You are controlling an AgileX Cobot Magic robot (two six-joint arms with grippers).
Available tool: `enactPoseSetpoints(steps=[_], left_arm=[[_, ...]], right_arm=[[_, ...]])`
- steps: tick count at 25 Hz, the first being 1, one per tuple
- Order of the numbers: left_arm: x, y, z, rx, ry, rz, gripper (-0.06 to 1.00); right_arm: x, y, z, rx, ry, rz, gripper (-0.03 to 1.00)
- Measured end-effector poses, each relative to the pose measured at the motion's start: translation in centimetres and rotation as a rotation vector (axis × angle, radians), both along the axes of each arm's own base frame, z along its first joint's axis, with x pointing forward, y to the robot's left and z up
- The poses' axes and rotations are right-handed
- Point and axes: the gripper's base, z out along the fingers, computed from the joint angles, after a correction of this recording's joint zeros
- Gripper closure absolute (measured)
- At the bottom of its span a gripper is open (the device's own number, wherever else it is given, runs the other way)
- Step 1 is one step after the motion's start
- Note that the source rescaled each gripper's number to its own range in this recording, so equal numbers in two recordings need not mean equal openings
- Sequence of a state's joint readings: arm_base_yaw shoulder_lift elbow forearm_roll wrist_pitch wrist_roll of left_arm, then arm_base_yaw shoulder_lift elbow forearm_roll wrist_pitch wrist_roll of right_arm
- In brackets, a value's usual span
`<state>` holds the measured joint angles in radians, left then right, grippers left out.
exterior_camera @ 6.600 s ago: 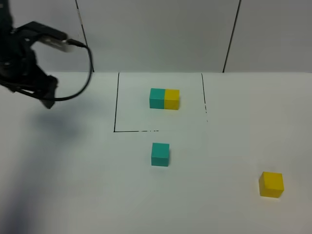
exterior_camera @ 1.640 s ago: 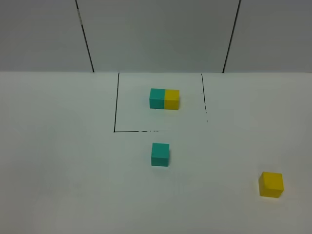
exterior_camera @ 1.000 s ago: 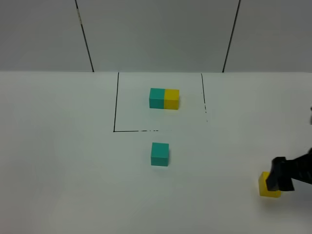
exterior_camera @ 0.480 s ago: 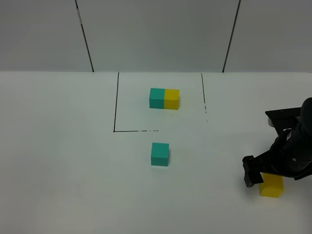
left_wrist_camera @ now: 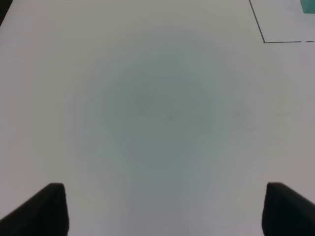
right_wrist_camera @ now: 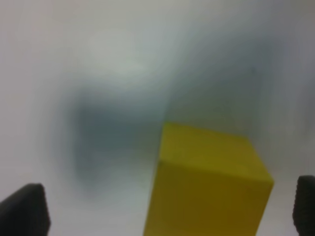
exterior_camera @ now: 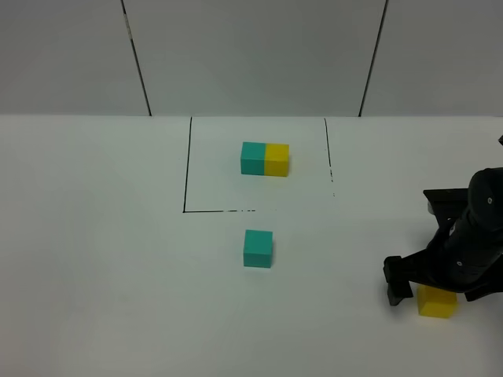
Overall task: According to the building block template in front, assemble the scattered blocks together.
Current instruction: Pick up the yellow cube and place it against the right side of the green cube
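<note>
Yellow cube (exterior_camera: 437, 303): lying at the right of the worktop (exterior_camera: 118, 275), well apart from the teal cube (exterior_camera: 258, 248); bracketed off-centre by the right claw (exterior_camera: 434, 284), which is spread wide and empty; judged best centred and squared between the fingers before being gripped.

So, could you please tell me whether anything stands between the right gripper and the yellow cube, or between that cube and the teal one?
Nothing visible does. The right gripper is open with the yellow cube between its jaws, and only bare white table lies between that cube and the teal cube.
</note>
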<state>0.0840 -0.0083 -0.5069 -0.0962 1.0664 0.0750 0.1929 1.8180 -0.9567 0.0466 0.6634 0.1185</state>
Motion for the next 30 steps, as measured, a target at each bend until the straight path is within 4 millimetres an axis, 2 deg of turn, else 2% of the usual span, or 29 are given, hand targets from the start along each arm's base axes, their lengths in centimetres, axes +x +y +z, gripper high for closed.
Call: enactPoseSetpoints(steps=[5, 7, 9, 10, 13, 14, 22, 26, 30], left_arm=[[0.0, 0.0, 0.0, 0.0, 0.0, 0.0, 0.23], [0.0, 0.0, 0.0, 0.0, 0.0, 0.0, 0.23], [0.0, 0.0, 0.0, 0.0, 0.0, 0.0, 0.23], [0.0, 0.0, 0.0, 0.0, 0.0, 0.0, 0.23], [0.0, 0.0, 0.0, 0.0, 0.0, 0.0, 0.23], [0.0, 0.0, 0.0, 0.0, 0.0, 0.0, 0.23], [0.0, 0.0, 0.0, 0.0, 0.0, 0.0, 0.23], [0.0, 0.0, 0.0, 0.0, 0.0, 0.0, 0.23], [0.0, 0.0, 0.0, 0.0, 0.0, 0.0, 0.23]], right_arm=[[0.1, 0.0, -0.1, 0.008, -0.005, -0.045, -0.03], [0.1, 0.0, -0.1, 0.009, -0.002, -0.059, 0.02], [0.0, 0.0, -0.1, 0.01, 0.004, -0.07, 0.2], [0.0, 0.0, -0.1, 0.01, 0.008, -0.076, 0.35], [-0.1, 0.0, -0.1, 0.008, 0.022, -0.08, 0.87], [-0.1, 0.0, -0.1, 0.007, 0.025, -0.082, 0.97], [-0.2, 0.0, 0.4, 0.003, 0.031, -0.045, 0.96], [0.4, 0.7, 3.7, -0.004, -0.021, 0.051, 0.96], [0.6, 2.3, 7.8, -0.051, -0.067, 0.3, 0.96]])
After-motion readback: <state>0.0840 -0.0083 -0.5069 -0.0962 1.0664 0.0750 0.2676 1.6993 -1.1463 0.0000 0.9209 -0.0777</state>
